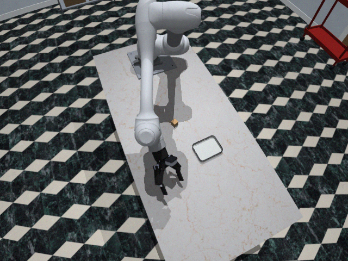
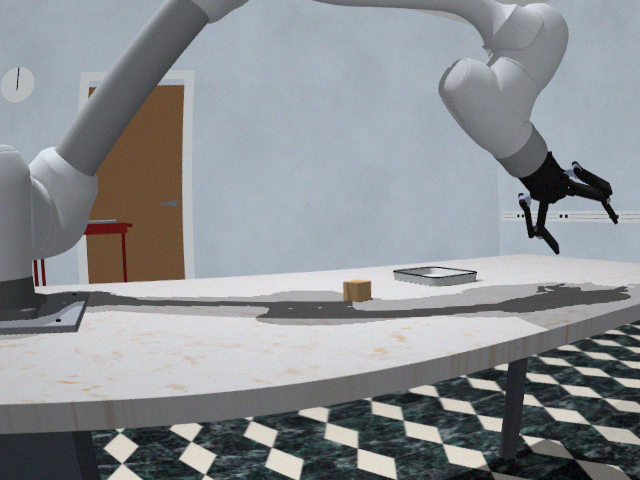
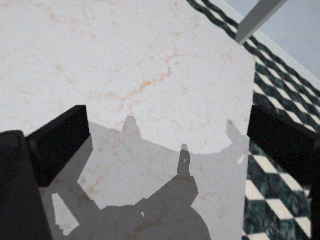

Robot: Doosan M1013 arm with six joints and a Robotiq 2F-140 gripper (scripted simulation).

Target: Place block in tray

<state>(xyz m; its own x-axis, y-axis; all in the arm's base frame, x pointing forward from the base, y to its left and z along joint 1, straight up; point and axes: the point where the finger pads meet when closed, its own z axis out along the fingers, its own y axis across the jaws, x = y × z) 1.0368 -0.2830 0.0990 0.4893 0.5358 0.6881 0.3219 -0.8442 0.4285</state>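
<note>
A small tan block [image 1: 174,122] sits on the marble table, in the arm's shadow; it also shows in the exterior view [image 2: 357,289]. The white tray [image 1: 207,148] with a dark rim lies flat on the table to the block's right and nearer the camera; it also shows in the exterior view [image 2: 434,274]. It is empty. My gripper [image 1: 171,184] [image 2: 581,232] hangs high above the table near its left edge, well away from block and tray. It is open and empty. The wrist view shows only bare marble between the two fingers.
The arm's base plate [image 1: 151,64] is bolted at the far end of the table. The table's left edge lies close below the gripper. A red cart [image 1: 328,36] stands on the chequered floor at the far right.
</note>
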